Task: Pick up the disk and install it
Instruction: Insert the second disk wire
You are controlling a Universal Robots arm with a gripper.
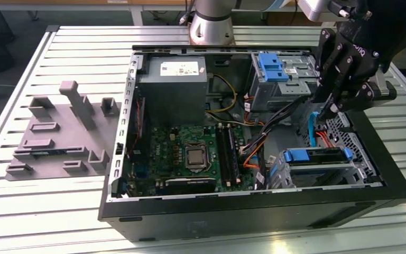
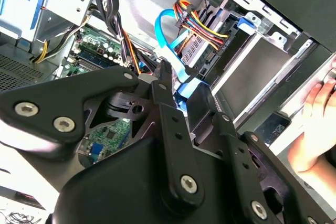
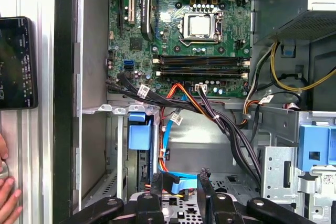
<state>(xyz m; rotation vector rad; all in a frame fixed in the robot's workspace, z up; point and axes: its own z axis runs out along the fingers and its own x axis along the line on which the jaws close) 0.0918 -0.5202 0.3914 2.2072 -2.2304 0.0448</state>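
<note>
Your black claw (image 1: 328,108) hangs inside the open computer case (image 1: 259,211) over blue flat cables (image 3: 167,145); whether its fingers grip anything, you cannot tell

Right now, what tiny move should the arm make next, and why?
Probably holding still and closing the fingers on the blue cable: the end effector hangs beside the drive bay, with the cable between its fingers, and a person's hand rests by the case, so caution seems wise.
</note>
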